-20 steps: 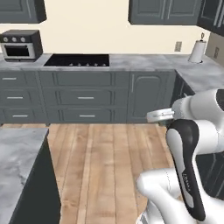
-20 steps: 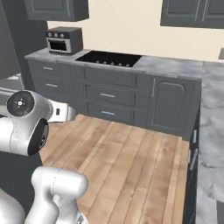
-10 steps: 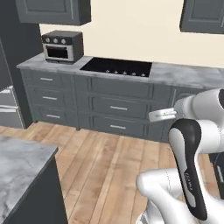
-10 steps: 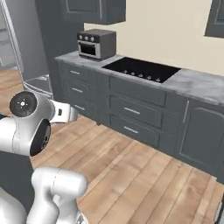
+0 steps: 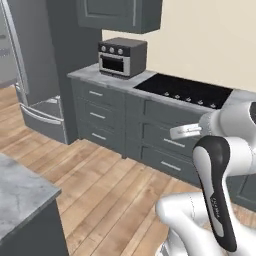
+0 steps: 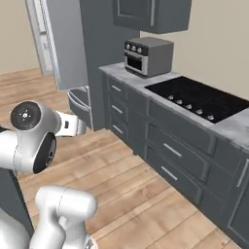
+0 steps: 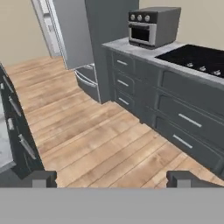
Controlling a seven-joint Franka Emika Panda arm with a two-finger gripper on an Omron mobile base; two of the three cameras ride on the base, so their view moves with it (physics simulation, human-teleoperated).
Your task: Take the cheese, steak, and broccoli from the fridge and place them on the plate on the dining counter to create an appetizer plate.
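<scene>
While the jaws stand wide apart and empty, the gripper [image 7: 111, 178] looks out over bare wooden floor [image 7: 87, 140] toward the kitchen's far wall. Going left to right, the fridge [image 5: 22, 65] comes first — tall, with pale grey-edged doors and a long handle across its lower drawer, one door swung open toward the left, so its pale inner face shows. In the left base view a corner of the grey veined dining counter [image 5: 20, 197] sits at the lower left, well apart from the fridge across the floor. Just beside the fridge rises a tall dark cabinet panel [image 6: 97, 58], and from it a wall counter [image 5: 92, 75] with a grey top runs right over dark drawers [image 5: 97, 112]. A small dark countertop oven [image 5: 122, 56] stands at the left end of that counter, under an upper cabinet [image 5: 120, 14]. Next along, a black cooktop [image 5: 185, 91] is set flush into the top. Open floor lies between the gripper and the fridge — nothing stands in between.
</scene>
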